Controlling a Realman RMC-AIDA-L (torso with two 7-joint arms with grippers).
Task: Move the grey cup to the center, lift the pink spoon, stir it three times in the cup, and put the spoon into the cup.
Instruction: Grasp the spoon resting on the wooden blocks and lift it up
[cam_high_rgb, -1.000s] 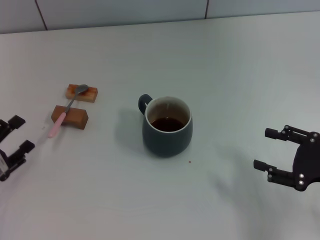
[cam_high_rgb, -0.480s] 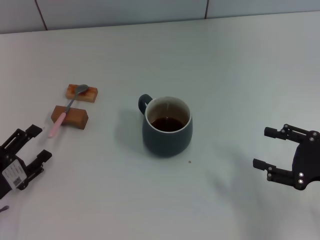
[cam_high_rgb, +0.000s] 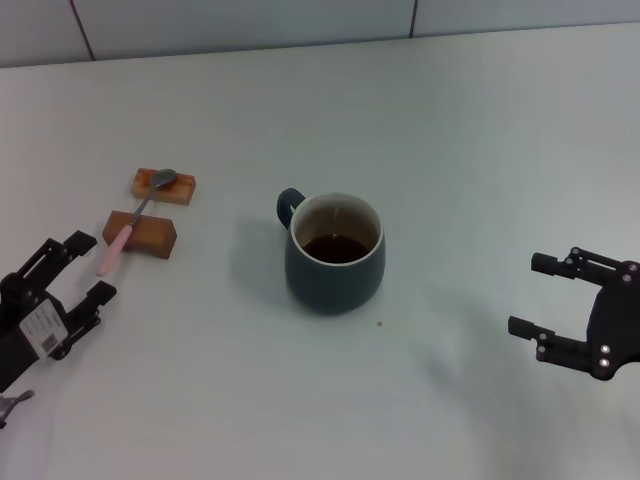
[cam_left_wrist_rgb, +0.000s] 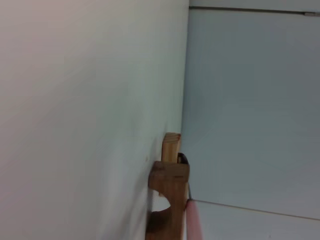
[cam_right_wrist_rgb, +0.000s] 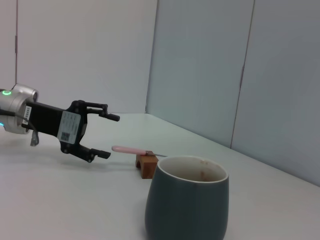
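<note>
Cup first: the rounded dark grey-teal ceramic mug sits mid-table, coffee inside. I judge the spoon is not yet in hand. The thin pink-handled metal spoon lies across two small brown wooden blocks, left of the mug. My left gripper, jaws spread, hovers just short of its handle tip; next I need a fine pinch. The right gripper waits spread, well right of the mug.

Pink spoon rests across 2 blocks.
</note>
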